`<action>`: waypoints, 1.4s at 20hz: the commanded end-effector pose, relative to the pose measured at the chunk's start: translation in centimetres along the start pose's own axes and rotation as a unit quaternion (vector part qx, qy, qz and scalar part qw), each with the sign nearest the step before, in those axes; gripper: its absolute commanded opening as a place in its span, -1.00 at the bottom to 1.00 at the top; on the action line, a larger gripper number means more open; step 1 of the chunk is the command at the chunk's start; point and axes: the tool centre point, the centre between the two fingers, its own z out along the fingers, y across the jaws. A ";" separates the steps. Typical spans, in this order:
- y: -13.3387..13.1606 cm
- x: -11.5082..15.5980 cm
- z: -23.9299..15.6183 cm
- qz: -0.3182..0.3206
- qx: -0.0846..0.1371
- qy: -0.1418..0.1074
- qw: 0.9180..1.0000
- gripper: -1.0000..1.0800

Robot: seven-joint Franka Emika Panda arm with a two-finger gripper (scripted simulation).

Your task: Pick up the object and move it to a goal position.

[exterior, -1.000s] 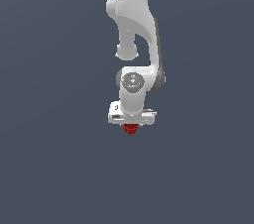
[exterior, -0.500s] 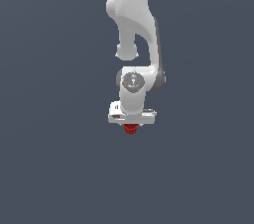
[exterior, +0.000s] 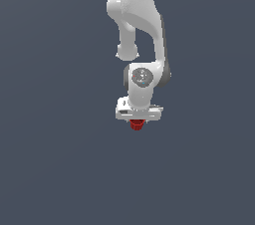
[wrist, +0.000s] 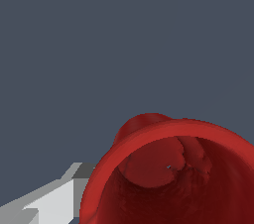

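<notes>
The object is a small red cup-shaped cylinder that pokes out just beneath the white gripper in the exterior view. The gripper is shut on it, and its wide white hand hides the cup's upper part. In the wrist view the object fills the lower part of the picture, showing its open red rim and hollow inside. One white finger lies beside the cup. No goal marker shows in either view.
The white arm comes down from the top of the exterior view. Plain dark grey ground surrounds it, with no other object or edge in sight.
The gripper, still holding the red object, has shifted slightly up and toward the exterior view's right. Its grip is unchanged.
</notes>
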 end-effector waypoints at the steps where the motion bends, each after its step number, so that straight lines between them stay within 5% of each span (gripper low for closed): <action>1: -1.4 -1.1 -0.2 -0.001 0.000 0.001 1.000 -1.00; 18: -15.3 -12.5 -1.4 -0.001 0.000 0.001 1.000 -1.00; 28: -19.0 -15.1 -1.7 0.000 0.000 0.001 1.000 -1.00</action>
